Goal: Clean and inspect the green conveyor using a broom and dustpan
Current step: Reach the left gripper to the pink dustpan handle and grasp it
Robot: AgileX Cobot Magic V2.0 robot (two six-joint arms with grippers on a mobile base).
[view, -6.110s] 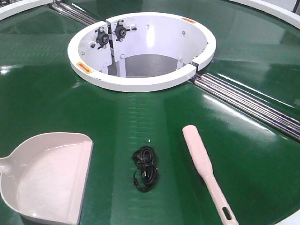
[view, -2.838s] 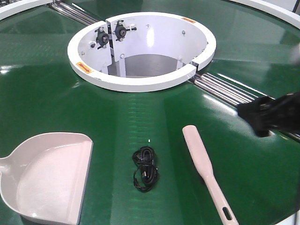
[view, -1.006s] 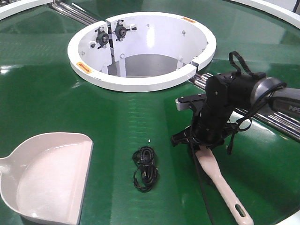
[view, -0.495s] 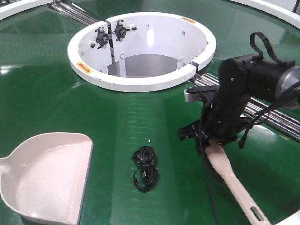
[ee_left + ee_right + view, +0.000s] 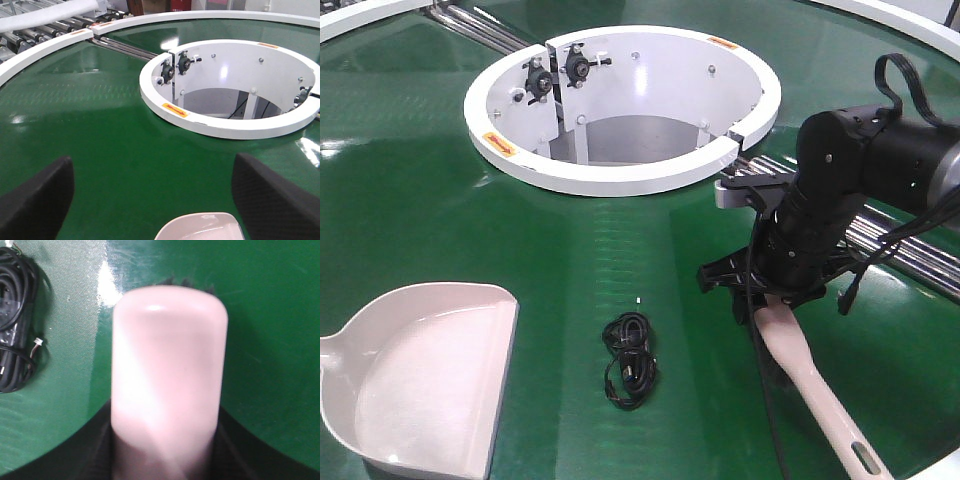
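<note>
Your right end effector [image 5: 767, 300] is clenched on the broom [image 5: 812, 378] near its head, over the green conveyor [image 5: 420, 200] and right of a coiled black cable [image 5: 628, 360]. The slotted handle points toward the belt's near right edge. Your left end effector [image 5: 152, 165] is held high and nearly level with fingers spread wide, short of the dustpan [image 5: 420, 375], which lies near left. The white hub [image 5: 620, 180] sits beyond.

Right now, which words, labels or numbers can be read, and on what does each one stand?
No text is readable.
Hub stickers, orange, on the white hub: too small and blurred.
Rim stickers, orange, on the outer white rim: blurred.
Broom, dustpan: no print seen.
</note>
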